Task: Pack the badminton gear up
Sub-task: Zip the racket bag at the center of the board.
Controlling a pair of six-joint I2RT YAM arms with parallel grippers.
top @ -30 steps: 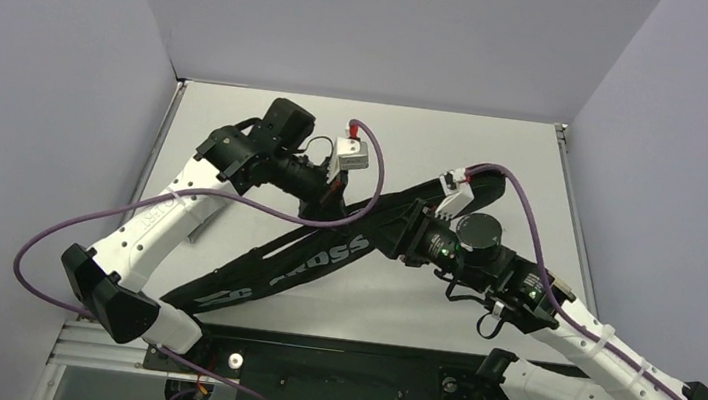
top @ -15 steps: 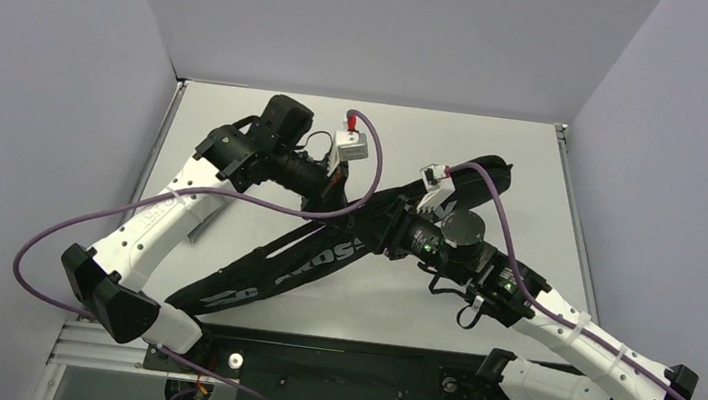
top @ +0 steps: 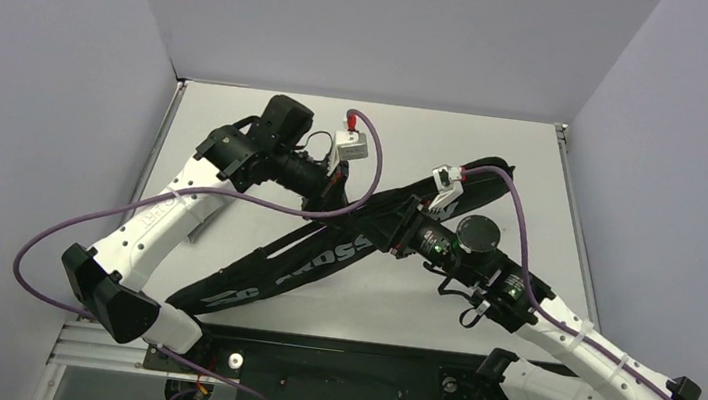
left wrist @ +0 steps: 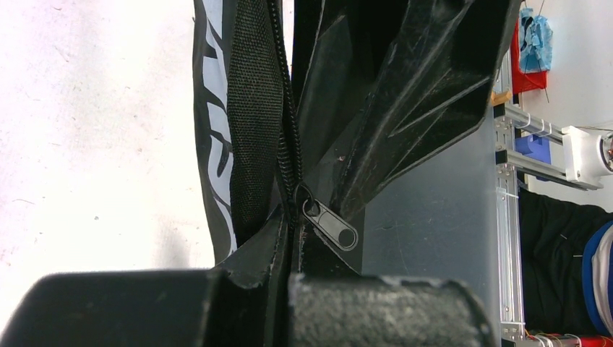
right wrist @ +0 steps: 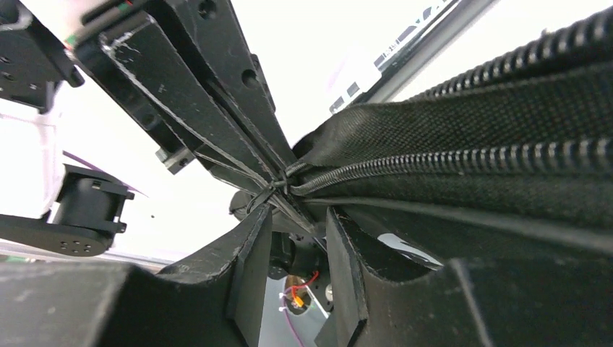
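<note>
The black bag lettered CROSSWAY point(top: 323, 257) lies diagonally on the table, its wide end at the back right. My left gripper point(top: 333, 196) is shut on the bag's zipper edge. In the left wrist view point(left wrist: 289, 278) the zipper pull tab point(left wrist: 330, 225) hangs just beyond the fingertips. My right gripper point(top: 405, 228) is at the bag's upper edge. In the right wrist view point(right wrist: 298, 224) its jaws stand a narrow gap apart with nothing between them, just below where the zipper teeth point(right wrist: 463, 163) meet. The rackets and the tube are out of view.
The light table point(top: 236, 136) has grey walls on three sides. Purple cables loop from both arms. The left gripper's fingers point(right wrist: 188, 94) sit close in front of the right gripper. A black rail point(top: 342, 360) runs along the near edge.
My right gripper slid left along the bag toward the left gripper, then eased back slightly to the right. The bag's wide end shifted a little. The left arm held still.
</note>
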